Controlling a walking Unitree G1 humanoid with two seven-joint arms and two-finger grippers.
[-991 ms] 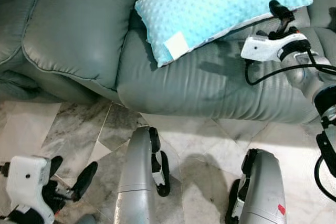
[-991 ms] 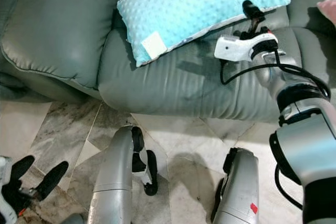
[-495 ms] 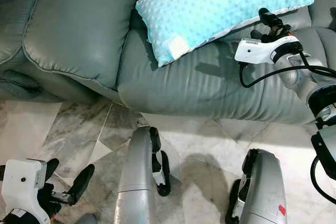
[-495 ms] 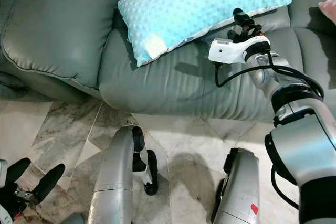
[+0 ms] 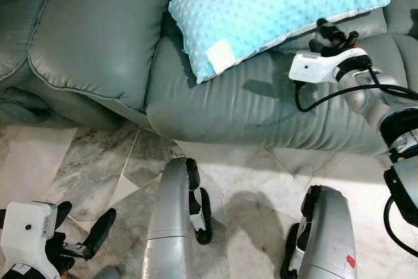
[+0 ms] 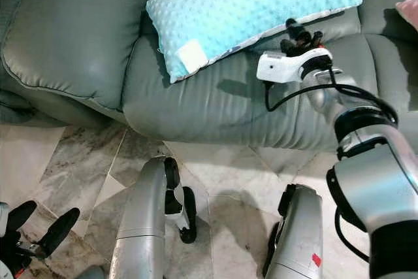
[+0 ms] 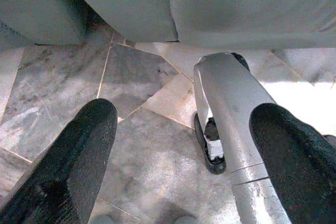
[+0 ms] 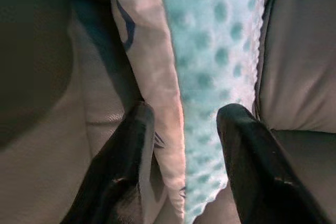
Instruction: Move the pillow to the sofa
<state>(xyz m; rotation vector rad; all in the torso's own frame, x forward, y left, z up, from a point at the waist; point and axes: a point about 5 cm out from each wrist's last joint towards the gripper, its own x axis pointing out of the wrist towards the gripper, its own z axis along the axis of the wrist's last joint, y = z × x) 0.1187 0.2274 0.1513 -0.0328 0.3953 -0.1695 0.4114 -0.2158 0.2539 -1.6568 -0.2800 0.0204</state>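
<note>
A light-blue dotted pillow (image 5: 274, 4) with a white tag lies tilted on the grey leather sofa (image 5: 248, 102), across the seat and up against the backrest. My right gripper (image 5: 335, 31) is at the pillow's near right edge, just above the seat cushion. In the right wrist view the pillow's edge (image 8: 210, 51) passes between the two black fingers (image 8: 131, 156), and the gripper is partly open. My left gripper (image 5: 81, 227) hangs low over the floor at the lower left, open and holding nothing (image 7: 184, 145).
The sofa's wide armrest (image 5: 98, 31) bulges at the left. Marble floor tiles (image 5: 255, 174) run in front of the sofa, with my two silver legs (image 5: 171, 227) (image 5: 326, 240) standing on them. A pink object (image 6: 408, 11) shows at the sofa's far right.
My right gripper slid left along the pillow's near edge and its fingers are still apart. The left gripper shifted slightly. The pillow stayed where it lies.
</note>
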